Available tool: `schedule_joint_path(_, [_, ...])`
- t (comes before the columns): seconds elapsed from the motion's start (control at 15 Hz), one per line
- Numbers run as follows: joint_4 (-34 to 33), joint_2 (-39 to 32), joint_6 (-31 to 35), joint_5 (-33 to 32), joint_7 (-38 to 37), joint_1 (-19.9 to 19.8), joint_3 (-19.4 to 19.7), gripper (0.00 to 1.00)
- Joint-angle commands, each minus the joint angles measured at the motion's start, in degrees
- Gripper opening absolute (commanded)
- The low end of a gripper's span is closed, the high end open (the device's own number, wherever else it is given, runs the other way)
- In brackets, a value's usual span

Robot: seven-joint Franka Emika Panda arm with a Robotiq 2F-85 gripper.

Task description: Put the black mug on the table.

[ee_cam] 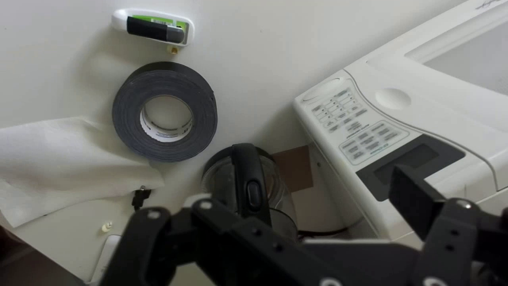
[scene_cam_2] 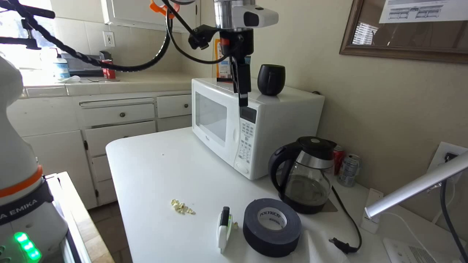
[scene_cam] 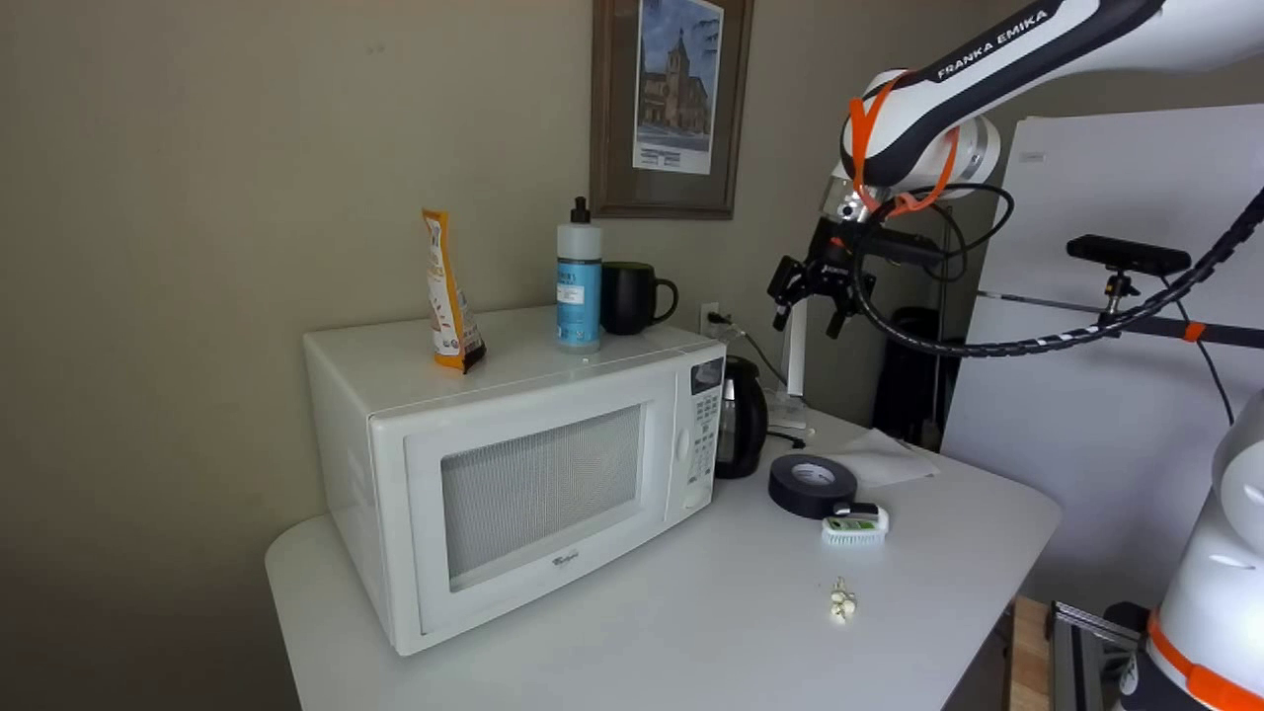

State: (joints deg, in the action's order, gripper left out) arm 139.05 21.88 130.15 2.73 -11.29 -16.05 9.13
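Microwave top (scene_cam: 518,346); black mug (scene_cam: 626,299) on it

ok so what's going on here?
The gripper hangs open and empty in the air, apart from the mug, so nothing is being handled. The mug stands upright on the microwave. The job is to put it on the table; that's not done yet. The kettle and tape sit on the table.

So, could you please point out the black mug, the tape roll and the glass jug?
Black mug (scene_cam: 627,299), in an exterior view: on its body.
Tape roll (ee_cam: 126,113), in the wrist view: on its flat dark face.
Glass jug (scene_cam_2: 306,185), in an exterior view: on its transparent wall.
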Motion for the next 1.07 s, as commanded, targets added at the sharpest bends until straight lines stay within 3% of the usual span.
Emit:
schedule_joint_path(0.0, [-5.59, -6.09, -1.90, 3.40, 2.04, 0.50, 3.89, 1.00])
schedule_joint_path(0.4, [-13.37, -14.51, -5.57, 18.91, 15.90, 2.68, 9.97, 1.00])
schedule_joint_path(0.47, [-9.70, -11.22, -2.33, 14.94, 12.46, 1.58, 8.30, 1.00])
schedule_joint_path(0.73, [-12.65, -14.12, -4.04, 17.39, 14.71, 1.59, 8.86, 1.00])
schedule_joint_path(1.0, [-14.23, -17.40, -4.16, 14.65, 13.61, 1.00, 8.95, 1.00])
